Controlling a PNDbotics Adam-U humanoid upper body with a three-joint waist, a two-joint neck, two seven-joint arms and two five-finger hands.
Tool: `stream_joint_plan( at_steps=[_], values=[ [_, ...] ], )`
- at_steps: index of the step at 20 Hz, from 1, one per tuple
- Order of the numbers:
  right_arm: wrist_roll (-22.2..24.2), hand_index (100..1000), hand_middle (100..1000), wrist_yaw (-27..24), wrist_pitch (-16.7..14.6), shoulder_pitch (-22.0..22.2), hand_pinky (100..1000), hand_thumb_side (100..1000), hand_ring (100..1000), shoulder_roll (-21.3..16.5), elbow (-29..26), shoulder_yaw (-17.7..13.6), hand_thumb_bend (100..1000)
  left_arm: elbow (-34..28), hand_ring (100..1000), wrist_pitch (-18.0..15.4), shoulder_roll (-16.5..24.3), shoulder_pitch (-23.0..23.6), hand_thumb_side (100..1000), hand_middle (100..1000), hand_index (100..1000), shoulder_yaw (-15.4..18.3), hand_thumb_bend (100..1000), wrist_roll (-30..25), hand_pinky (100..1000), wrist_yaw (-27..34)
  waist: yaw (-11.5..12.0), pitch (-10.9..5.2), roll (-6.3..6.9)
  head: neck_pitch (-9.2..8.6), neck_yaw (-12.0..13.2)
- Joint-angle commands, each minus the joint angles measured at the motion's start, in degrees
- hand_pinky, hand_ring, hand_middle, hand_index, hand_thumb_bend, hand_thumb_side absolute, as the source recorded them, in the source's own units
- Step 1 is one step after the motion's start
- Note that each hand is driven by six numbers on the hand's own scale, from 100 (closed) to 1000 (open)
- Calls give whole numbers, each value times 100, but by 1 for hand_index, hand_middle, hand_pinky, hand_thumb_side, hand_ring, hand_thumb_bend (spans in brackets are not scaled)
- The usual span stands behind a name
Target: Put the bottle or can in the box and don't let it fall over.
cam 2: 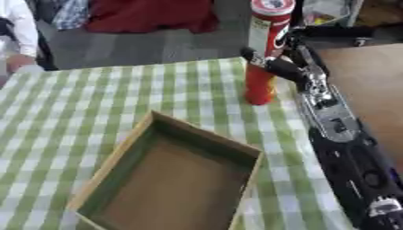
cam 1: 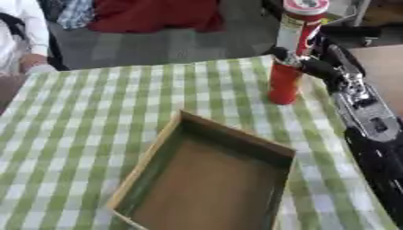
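Box (cam 1: 206, 179) nearest, open, brown inside, sits askew on worktop (cam 1: 71, 134) with green-white check cloth. Right arm runs up the right side, black with silver joints. Right hand (cam 2: 271, 63) at far right edge of worktop, fingers curled round can (cam 1: 289, 58), a tall red tube with red-white lid, upright, its base looks to be on the cloth, well beyond box's far right corner, not in it. Left hand not seen
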Motion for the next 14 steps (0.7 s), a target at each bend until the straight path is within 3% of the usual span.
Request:
stream_joint_plan(
  at_steps=[1, 14],
  values=[
    [-56, 961, 960, 71, -20, -170, 926, 337, 964, -87, 15, -65, 746, -136, 825, -5, 95, -72, 680, 751, 770, 37, 632, -13, 840, 36, 27, -80, -4, -101, -39],
    [-225, 928, 923, 42, -57, -367, 925, 298, 923, -75, 127, -115, 714, -148, 826, 2, 90, -100, 684, 752, 770, 30, 625, -23, 839, 60, 100, 45, -24, -195, -114]
  ],
)
